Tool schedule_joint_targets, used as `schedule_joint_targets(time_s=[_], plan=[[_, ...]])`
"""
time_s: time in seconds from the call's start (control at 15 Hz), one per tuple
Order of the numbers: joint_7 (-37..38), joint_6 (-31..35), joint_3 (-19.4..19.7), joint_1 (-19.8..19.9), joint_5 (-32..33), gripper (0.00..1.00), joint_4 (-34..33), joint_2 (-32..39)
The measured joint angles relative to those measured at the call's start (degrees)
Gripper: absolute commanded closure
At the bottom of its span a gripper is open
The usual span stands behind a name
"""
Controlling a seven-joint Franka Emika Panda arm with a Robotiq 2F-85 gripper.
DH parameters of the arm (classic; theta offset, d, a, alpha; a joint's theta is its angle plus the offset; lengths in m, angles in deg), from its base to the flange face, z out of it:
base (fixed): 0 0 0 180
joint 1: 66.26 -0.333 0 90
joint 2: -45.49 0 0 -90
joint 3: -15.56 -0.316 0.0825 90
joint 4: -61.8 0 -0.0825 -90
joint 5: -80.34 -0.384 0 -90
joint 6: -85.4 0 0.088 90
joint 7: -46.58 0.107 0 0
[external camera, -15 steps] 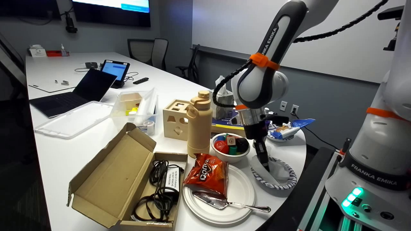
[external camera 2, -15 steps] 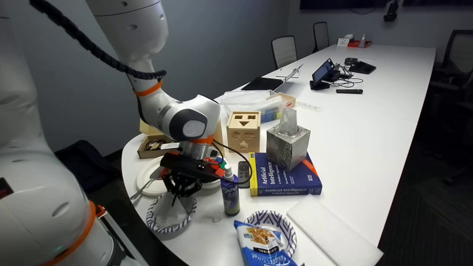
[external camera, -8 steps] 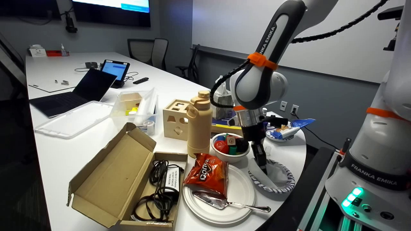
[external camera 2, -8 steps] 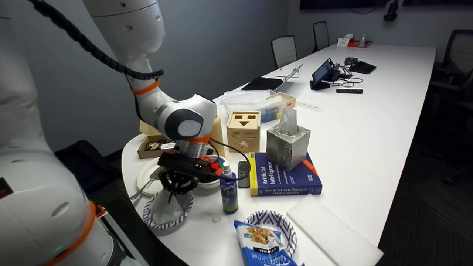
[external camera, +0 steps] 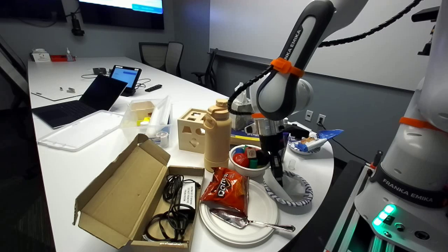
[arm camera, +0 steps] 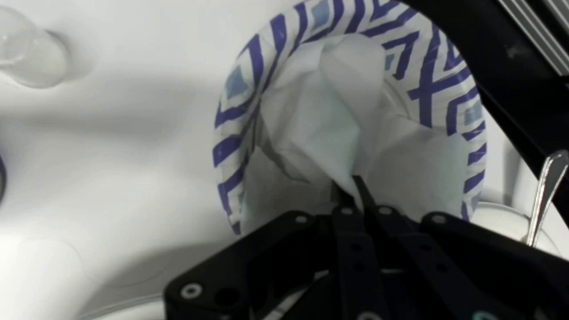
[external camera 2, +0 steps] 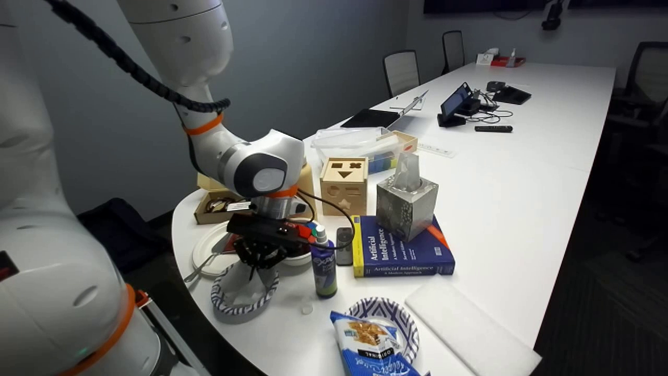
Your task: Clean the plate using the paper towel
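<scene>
The paper towel (arm camera: pixel 311 129) lies crumpled in the striped plate (arm camera: pixel 438 82) there, one fold pinched tight by the gripper (arm camera: pixel 352 189); near the plate stands a spray bottle (external camera 2: pixel 324 272).

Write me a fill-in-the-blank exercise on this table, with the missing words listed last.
The hand is shut on the ____ in the striped plate.
The tissue box stands on a thick blue ____.
Colorful pieces lie in the round white ____.
A tall beige ____ stands near the wooden shape cube.
Missing words: paper towel; book; bowl; bottle.
</scene>
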Motion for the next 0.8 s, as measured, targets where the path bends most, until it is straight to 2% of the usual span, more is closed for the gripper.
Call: schedule_joint_targets(time_s=[0.4, 0.8], plan=[[10.72, -0.34, 0.49, -0.52, 9.65, 1.00, 0.06, 0.57], [8.44, -3.88, -0.76, -0.52, 7.38, 1.00, 0.21, 0.81]])
